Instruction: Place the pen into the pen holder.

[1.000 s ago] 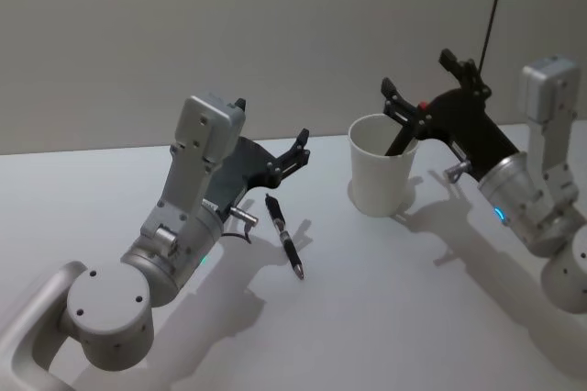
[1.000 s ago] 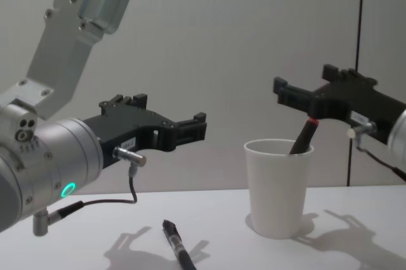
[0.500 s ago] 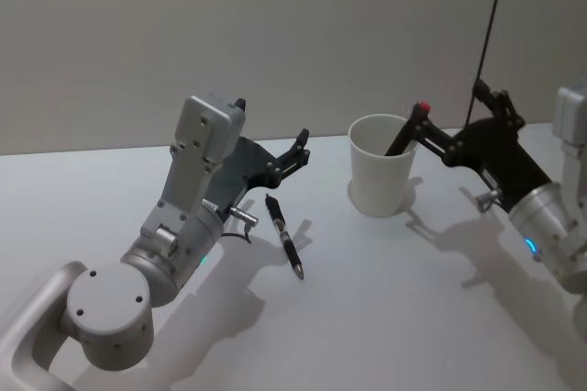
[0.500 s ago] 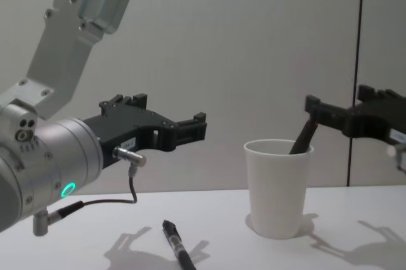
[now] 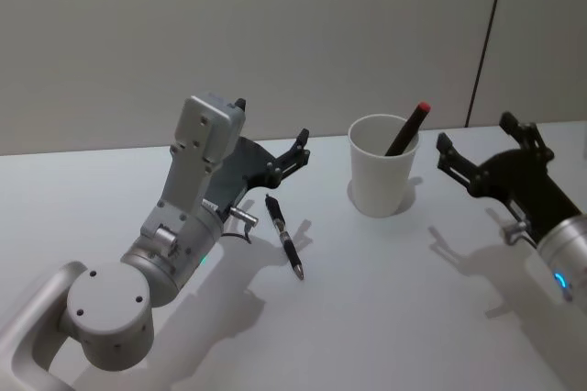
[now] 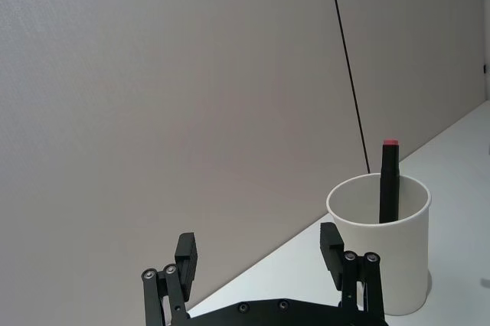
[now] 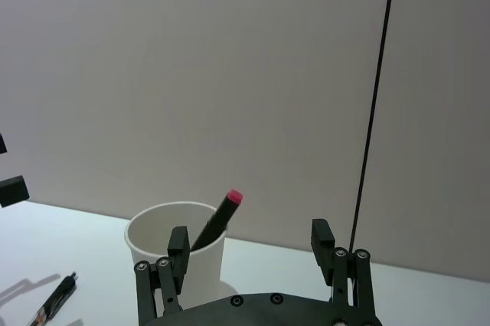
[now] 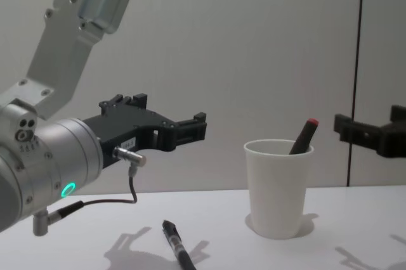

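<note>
The pen holder [image 5: 381, 175], a white paper cup, stands upright on the table. A dark pen with a red tip [image 5: 409, 128] leans inside it, tip above the rim. My right gripper [image 5: 477, 134] hovers open and empty to the right of the cup, apart from it. A second black pen [image 5: 284, 238] lies flat on the table left of the cup. My left gripper [image 5: 298, 150] is open and hangs high above the table, well clear of that pen. The chest view shows the cup [image 8: 278, 187], the leaning pen [image 8: 304, 135] and the lying pen [image 8: 176, 244].
The white table [image 5: 385, 308] runs back to a plain grey wall [image 5: 275, 33] with a dark vertical seam behind the cup. Bare table lies in front of the cup and between the arms.
My right gripper has drawn back to the right, away from the cup, leaving the red-tipped pen standing in it. The left arm and the lying pen have not moved.
</note>
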`<state>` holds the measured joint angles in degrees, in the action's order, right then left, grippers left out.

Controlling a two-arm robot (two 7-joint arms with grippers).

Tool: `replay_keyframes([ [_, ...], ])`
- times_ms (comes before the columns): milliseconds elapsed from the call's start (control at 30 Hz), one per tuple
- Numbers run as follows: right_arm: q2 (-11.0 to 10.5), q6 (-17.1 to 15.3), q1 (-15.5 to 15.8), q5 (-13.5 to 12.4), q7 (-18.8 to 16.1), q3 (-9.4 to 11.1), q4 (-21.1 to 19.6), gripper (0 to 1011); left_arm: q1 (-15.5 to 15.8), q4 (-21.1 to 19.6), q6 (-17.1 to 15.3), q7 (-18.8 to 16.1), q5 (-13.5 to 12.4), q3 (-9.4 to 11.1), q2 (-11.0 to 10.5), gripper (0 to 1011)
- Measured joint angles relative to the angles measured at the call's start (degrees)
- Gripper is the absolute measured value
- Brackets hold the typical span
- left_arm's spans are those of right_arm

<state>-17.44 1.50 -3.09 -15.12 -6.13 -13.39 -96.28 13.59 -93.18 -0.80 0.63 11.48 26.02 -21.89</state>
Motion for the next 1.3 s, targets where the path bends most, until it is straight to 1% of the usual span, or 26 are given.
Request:
replay_keyframes([
  [200,-1.43,-2.62,2.93,-1.05,1.75,0.37,-3.72,1001,0.00,0.00,0.00,0.00,0.00,0.00,0.00,1001],
  [367,-1.84,-3.35,3.77,-1.34,2.23,0.47,-4.74,1001,0.00,0.00,0.00,0.00,0.00,0.00,0.00,1001],
  [700,-1.90,-3.49,3.93,-1.40,2.32,0.49,-4.95,1001,0.00,0.01,0.00,0.03,0.01,-0.01,0.01,1001],
  [900,-1.89,-3.49,3.93,-1.40,2.32,0.46,-4.95,1001,-0.03,-0.05,-0.43,0.47,0.69,-0.13,0.05,1001],
  [1200,-1.89,-3.47,3.93,-1.39,2.31,0.44,-4.95,1001,-0.70,-1.40,-2.92,1.27,2.59,-0.48,-0.41,1001],
  [1300,-1.89,-3.46,3.93,-1.39,2.30,0.44,-4.95,1001,-1.42,-2.44,-4.34,1.35,3.58,-0.58,-0.86,1001],
])
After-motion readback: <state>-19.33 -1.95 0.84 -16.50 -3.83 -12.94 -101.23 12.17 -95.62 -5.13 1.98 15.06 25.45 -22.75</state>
